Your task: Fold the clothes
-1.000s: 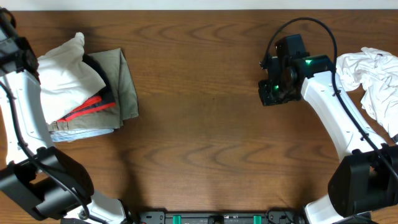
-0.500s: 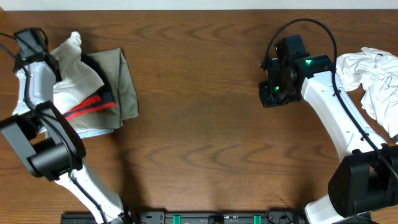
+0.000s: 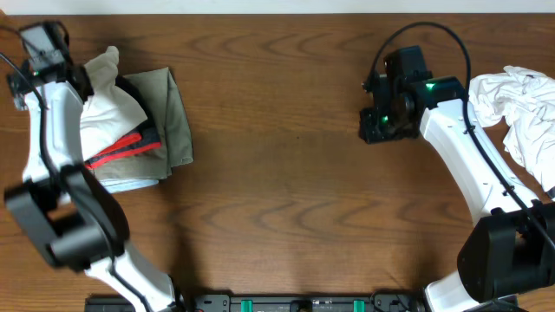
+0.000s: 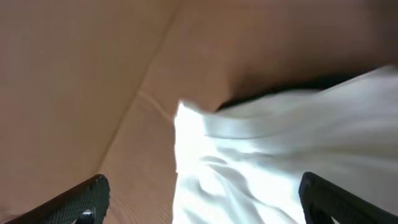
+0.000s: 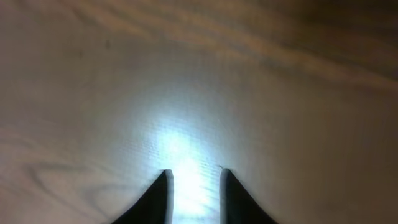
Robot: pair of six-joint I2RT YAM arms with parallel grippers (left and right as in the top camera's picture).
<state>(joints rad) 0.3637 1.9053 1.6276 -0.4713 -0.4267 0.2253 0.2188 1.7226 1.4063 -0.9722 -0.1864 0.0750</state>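
1. The brown wooden table [image 3: 286, 191] fills the overhead view, its grain running left to right.
2. The right arm [image 3: 464, 160] reaches from the near right corner toward the far middle. The left arm [image 3: 43, 130] rises along the left edge to the far left corner.
3. The unfolded clothes [image 3: 520, 108] lie as a crumpled white heap at the right edge, just beside the right arm's forearm. The heap's long axis runs from the far side toward the near side. Its right part is cut off by the picture edge, so I cannot tell which way the collar or hem points.
4. A stack of folded garments sits at the left. An olive garment [image 3: 178, 113] forms its right side, with its long axis far to near. A dark piece with a red stripe [image 3: 130, 143] lies in the middle, and a pale blue layer [image 3: 130, 184] shows at the near edge.
5. A white garment [image 3: 104, 113] lies on top of the stack. It is broad at its near left and narrows to a bunched tip pointing toward the far edge.
6. The left gripper [image 4: 204, 180] has its fingers spread wide, with white cloth lying between and below them. Whether they touch it cannot be told.
7. The right gripper [image 5: 194, 171] points down at bare, lit wood, well apart from the heap. Its fingertips are separated by a narrow gap and hold nothing.
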